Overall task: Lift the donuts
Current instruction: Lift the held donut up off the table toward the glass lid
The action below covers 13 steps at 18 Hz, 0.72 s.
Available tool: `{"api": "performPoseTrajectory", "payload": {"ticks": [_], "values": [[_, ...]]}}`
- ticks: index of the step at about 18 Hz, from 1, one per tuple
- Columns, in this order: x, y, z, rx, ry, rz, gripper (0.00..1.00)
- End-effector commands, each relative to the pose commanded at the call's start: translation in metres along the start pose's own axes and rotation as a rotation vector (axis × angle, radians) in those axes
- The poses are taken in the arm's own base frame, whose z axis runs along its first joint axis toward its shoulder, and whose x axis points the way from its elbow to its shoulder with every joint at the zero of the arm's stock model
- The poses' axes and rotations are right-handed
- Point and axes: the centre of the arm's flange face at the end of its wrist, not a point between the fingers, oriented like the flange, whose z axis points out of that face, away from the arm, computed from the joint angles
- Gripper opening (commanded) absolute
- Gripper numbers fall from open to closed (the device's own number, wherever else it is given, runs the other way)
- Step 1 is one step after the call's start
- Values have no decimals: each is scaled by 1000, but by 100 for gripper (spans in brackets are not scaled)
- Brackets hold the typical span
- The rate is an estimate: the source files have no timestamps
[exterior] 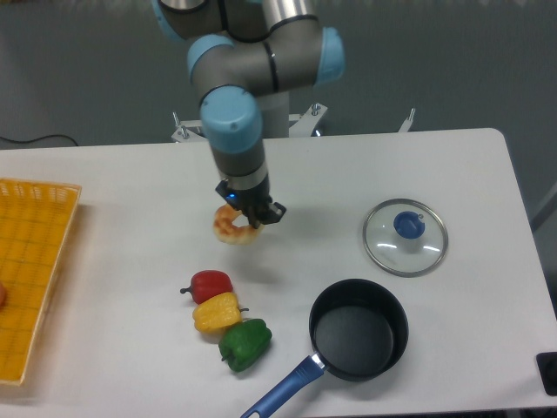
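Note:
The donut (231, 226) is a small golden-tan ring with orange-brown patches, hanging above the white table (130, 209) left of centre. My gripper (255, 215) points down from the blue-and-grey arm and is shut on the donut's right side, with the ring sticking out to the left of the fingers. A faint shadow lies on the table below and to the right of it.
Red (209, 284), yellow (217, 312) and green (244, 343) toy peppers lie in a row in front of the donut. A black pan with a blue handle (359, 329) sits front right, a glass lid (405, 237) at right, a yellow basket (30, 270) at the left edge.

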Motion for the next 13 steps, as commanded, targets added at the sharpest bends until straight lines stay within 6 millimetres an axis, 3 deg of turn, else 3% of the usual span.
{"api": "performPoseTrajectory", "payload": {"ticks": [3, 9, 13], "values": [[-15, 9, -7, -13, 8, -15, 0], [-55, 31, -42, -38, 35, 34, 0], [-69, 36, -53, -36, 26, 31, 0]]}}
